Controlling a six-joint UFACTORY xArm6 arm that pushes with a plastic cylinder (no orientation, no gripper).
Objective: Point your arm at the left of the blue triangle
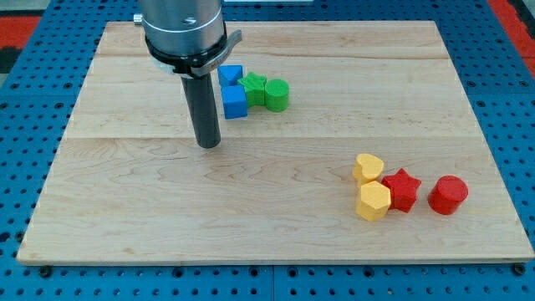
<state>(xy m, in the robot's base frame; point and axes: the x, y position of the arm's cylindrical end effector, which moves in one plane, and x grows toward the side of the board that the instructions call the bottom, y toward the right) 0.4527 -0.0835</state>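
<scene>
My tip (208, 144) sits near desk (125, 217) middle, just left of blue blocks (234, 102); which is the triangle is unclear. Ease right, no contact. No pincer visible.

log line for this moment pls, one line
tip: my tip on board, left-below blue cluster | blue triangle behind blue cube | green blocks to their right | contact: none seen | yellow/red group: lower right
</scene>
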